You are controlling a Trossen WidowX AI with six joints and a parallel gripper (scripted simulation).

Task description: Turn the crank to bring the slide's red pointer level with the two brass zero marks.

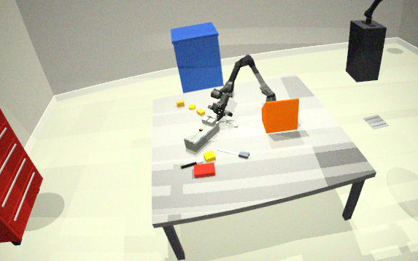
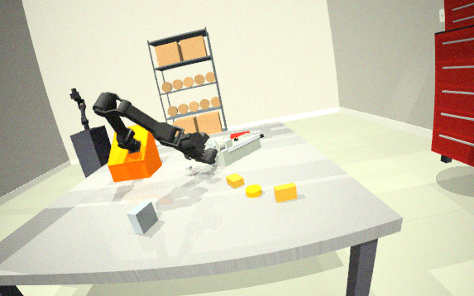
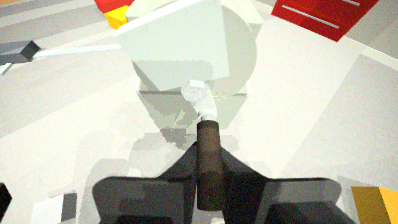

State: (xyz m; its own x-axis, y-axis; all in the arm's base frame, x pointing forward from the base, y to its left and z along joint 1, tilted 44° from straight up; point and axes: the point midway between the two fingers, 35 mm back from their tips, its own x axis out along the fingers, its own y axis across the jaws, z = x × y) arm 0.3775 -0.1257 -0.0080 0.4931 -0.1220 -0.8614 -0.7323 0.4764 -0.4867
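The machine (image 1: pixel 201 137) (image 2: pixel 243 146) is a long grey box lying in the middle of the table. Its red pointer (image 1: pixel 200 129) shows on top of the slide; the brass zero marks are too small to make out. In the wrist view the pale crank disc (image 3: pixel 240 55) and its short white arm (image 3: pixel 205 102) carry a dark brown handle (image 3: pixel 209 145). My gripper (image 3: pixel 204 145) (image 1: pixel 220 113) (image 2: pixel 211 159) is at the machine's crank end, shut on this handle, which stands between the two dark fingers.
An orange box (image 1: pixel 280 115) (image 2: pixel 135 159) stands right of the arm. Three yellow pieces (image 1: pixel 192 106) (image 2: pixel 254 190) lie near the crank end. A yellow cube (image 1: pixel 209 156), a red block (image 1: pixel 204 170), a black pen (image 1: pixel 190 165) and a grey-headed tool (image 1: pixel 244 154) lie beyond the machine's far end.
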